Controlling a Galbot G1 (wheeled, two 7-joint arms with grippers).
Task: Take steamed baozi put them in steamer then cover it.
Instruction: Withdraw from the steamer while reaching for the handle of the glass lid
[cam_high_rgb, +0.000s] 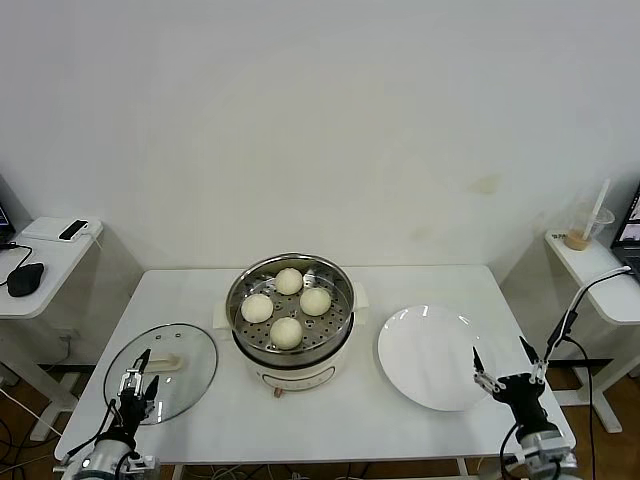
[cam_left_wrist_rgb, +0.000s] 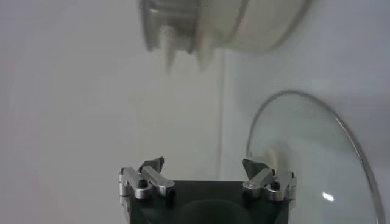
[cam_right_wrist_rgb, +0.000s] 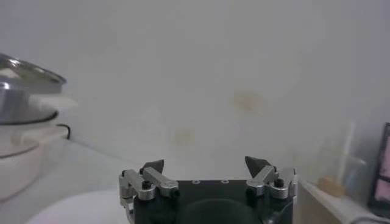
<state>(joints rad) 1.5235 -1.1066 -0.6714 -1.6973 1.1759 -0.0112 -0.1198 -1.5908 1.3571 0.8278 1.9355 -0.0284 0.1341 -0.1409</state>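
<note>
White table (cam_high_rgb: 200, 300): steamer (cam_high_rgb: 290, 345), cover (cam_high_rgb: 170, 365), plate (cam_high_rgb: 425, 355)

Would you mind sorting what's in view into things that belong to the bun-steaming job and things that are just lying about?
Belongs to the job:
- four steamed baozi, already in the steamer
- steamer, uncovered
- cover, flat on the table by the open left gripper

Just lying about:
- empty white plate, beside the open right gripper
- drink cup on the side table
- computer mouse

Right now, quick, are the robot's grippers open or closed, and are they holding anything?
Left gripper: open, holding nothing, above the cover.
Right gripper: open, holding nothing, at the plate edge.
</note>
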